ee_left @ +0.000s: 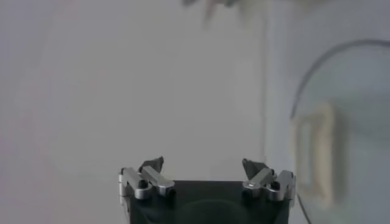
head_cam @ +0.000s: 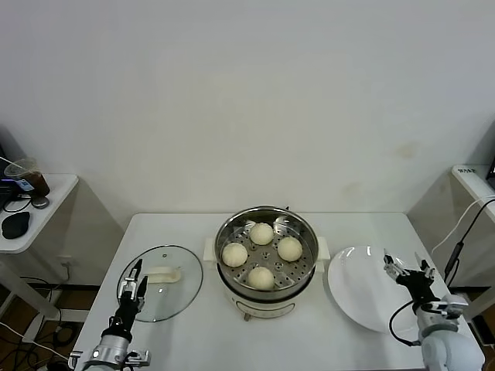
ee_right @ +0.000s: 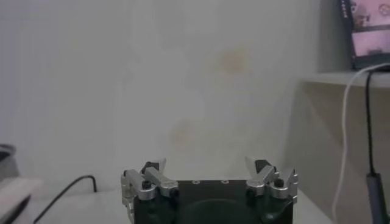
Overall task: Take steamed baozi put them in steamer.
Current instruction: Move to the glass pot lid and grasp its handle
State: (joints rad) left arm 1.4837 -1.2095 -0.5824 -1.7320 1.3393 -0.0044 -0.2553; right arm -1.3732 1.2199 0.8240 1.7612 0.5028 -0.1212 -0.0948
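1. My left end effector [head_cam: 134,284], jaws apart, empty, hovers by the glass lid [head_cam: 160,282].
2. My right end effector [head_cam: 407,270], jaws apart, empty, hovers over the white plate [head_cam: 357,287].
3. Four steamed baozi [head_cam: 261,233] already sit inside the steamer [head_cam: 267,260], between both arms.

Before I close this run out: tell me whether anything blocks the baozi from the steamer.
Nothing visible does. All four baozi already sit on the perforated tray inside the steamer. The glass lid lies off to its left on the table; the white plate on its right holds nothing.
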